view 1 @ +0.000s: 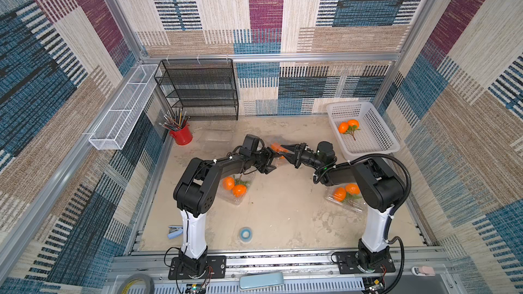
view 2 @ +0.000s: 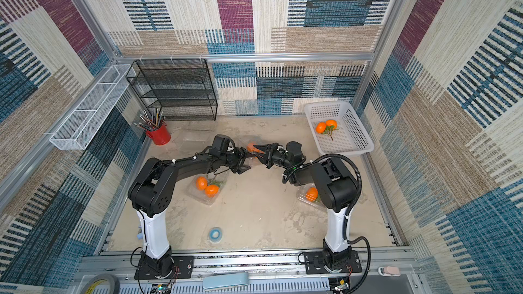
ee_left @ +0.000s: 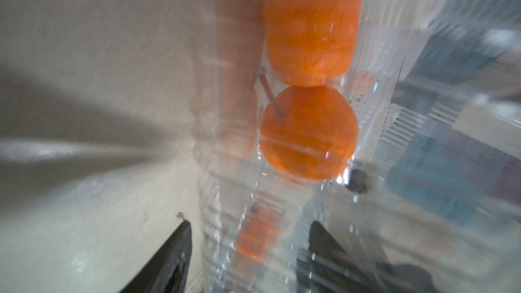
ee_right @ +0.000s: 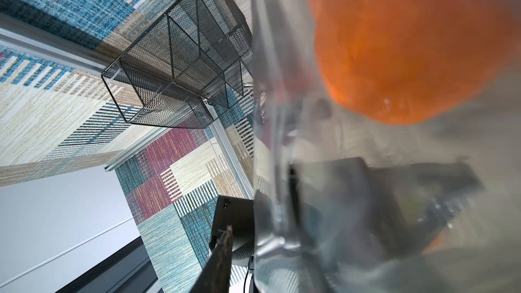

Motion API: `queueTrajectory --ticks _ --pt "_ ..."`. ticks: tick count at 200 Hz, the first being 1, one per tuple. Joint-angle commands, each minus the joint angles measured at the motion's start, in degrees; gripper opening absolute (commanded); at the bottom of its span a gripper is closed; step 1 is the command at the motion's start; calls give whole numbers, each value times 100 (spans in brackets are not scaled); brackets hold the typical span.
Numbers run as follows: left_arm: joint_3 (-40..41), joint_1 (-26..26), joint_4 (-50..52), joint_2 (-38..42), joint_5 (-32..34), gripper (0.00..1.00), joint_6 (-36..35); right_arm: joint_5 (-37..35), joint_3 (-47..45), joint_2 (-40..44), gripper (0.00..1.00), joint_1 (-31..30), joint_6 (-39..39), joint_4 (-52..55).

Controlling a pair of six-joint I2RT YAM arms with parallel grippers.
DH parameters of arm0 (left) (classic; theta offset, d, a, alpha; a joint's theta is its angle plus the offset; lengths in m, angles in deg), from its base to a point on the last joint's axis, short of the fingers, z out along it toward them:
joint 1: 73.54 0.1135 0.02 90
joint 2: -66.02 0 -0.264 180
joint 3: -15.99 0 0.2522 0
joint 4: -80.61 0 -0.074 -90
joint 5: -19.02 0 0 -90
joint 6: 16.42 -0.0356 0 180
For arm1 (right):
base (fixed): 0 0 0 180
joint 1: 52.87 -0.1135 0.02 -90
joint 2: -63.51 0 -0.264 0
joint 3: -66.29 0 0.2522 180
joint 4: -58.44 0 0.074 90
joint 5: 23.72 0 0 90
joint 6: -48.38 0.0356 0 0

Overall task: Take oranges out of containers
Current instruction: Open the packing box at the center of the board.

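Oranges [view 1: 275, 147] sat between your two pincers in both top views, inside a clear held container [view 1: 274, 140] mid-table, where the arms met tip to tip. My judgement is that you took it from two sides so one pincer could steady the box while its partner worked the lid. Behind the left pincer [view 1: 272, 160], beside its own arm, a second container [view 1: 236, 200] had two oranges in it. Behind the right pincer [view 1: 283, 150], by that arm, a third container [view 1: 353, 207] had two more. An empty container [view 1: 218, 137] lay off to the left pincer's far side. The white basket [view 1: 370, 149], well apart from the right pincer, carried a leafy pair [view 1: 348, 126].

From your left wrist, two oranges with a stem between them lay just ahead of the tips behind ribbed plastic, and the left pincer stood well open at that box's wall.

From your right wrist, one orange loomed just past the tips, and a clear wall ran inside the one visible finger [ee_right: 220, 260]. Whether the right pincer pinched that wall or only straddled it, you could not tell.
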Motion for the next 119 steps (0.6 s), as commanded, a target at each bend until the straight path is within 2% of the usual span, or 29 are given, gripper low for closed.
queueTrajectory --ticks 1,37,54,98,119 --pt "-12 5 70 15 -80 67 -134 -196 -81 78 34 -2 238 -276" --pt "73 12 126 96 -73 66 -160 -136 -46 16 34 30 212 -395" --pt "128 38 122 165 -59 66 -164 -77 -17 79 34 107 -57 -172" --pt "-78 51 594 428 16 68 -547 397 602 383 32 582 -2277 2409" --pt "-1 51 578 484 16 70 -530 432 859 385 32 672 -3043 3307"
